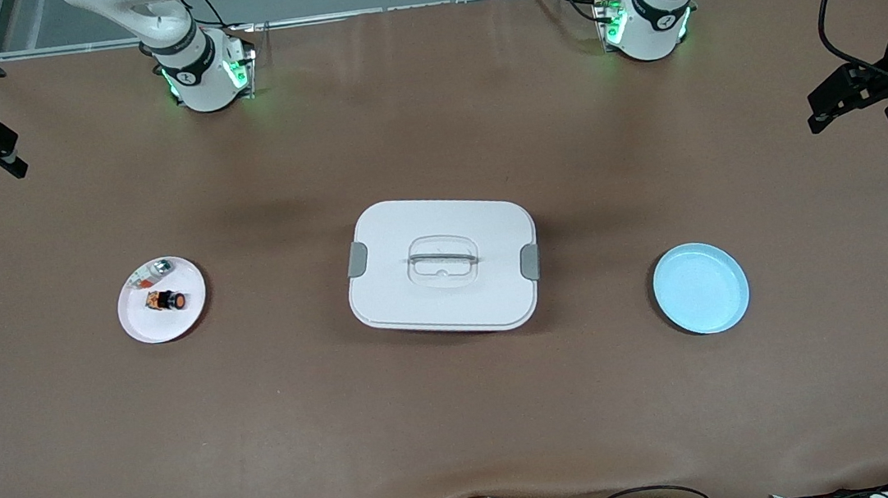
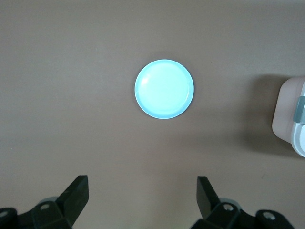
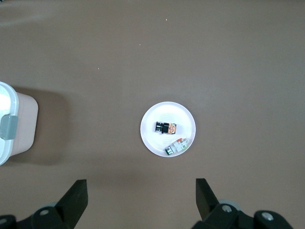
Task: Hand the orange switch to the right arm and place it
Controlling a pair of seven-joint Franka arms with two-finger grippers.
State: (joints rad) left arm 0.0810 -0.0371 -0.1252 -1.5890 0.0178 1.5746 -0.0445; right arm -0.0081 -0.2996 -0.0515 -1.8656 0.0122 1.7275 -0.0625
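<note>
Lying on the white plate (image 1: pixel 139 320) toward the right arm's end from the lidded box (image 1: pixel 442 264): orange switch (image 1: pixel 167 299); left gripper (image 2: pixel 143 200) and right gripper (image 3: pixel 142 200) both wide, empty, raised.

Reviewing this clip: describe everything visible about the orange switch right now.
The orange switch is a tiny stubby cylinder with a black body, orange bands and an orange cap. It lies on its side on the small white plate toward the right arm's end of the table, just nearer the front camera than a pale silvery piece sharing that plate. The two do not touch. No gripper touches it.
</note>
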